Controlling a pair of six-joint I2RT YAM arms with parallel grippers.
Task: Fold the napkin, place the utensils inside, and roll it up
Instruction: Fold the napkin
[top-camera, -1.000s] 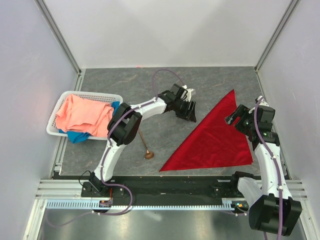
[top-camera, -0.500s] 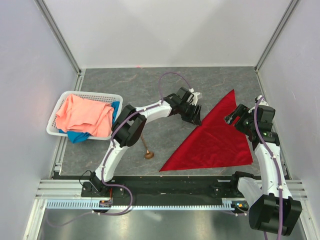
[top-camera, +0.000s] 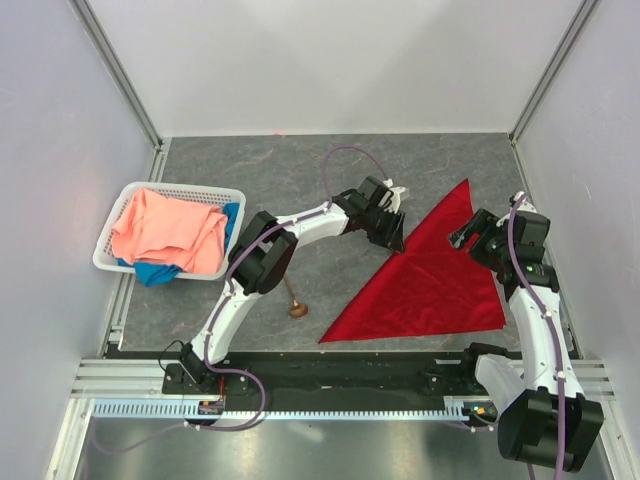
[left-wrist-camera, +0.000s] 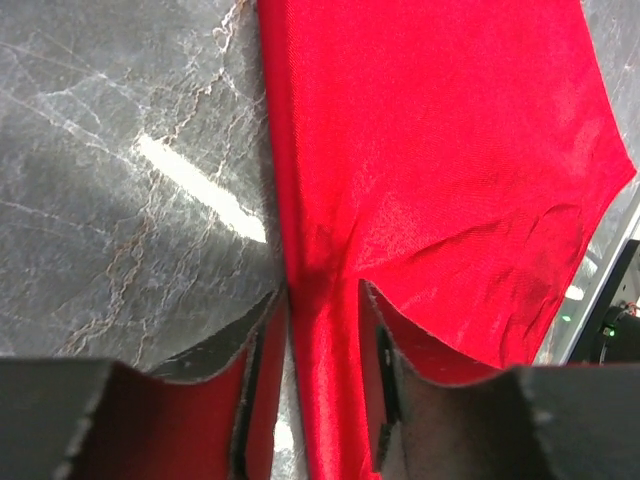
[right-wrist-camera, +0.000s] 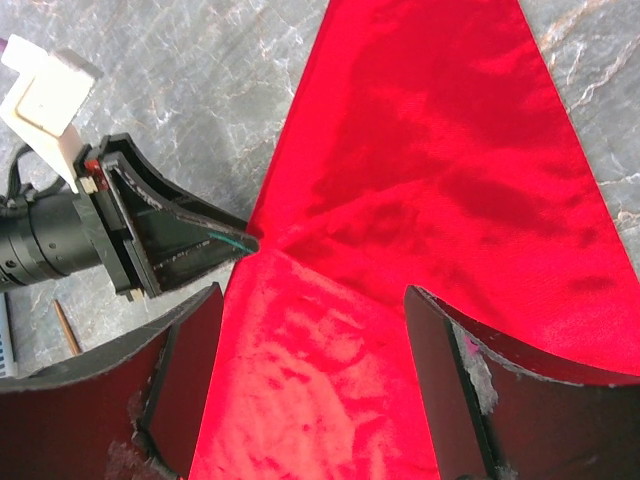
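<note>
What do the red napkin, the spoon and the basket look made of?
Napkin: soft woven cloth with a slight sheen; it creases by the fold.
Spoon: probably metal, copper-brown, too small to be sure.
Basket: white, likely plastic, judging by its perforated wall.

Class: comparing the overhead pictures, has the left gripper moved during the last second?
Yes. The left gripper has shifted right, away from the basket, reaching the napkin's left edge.
</note>
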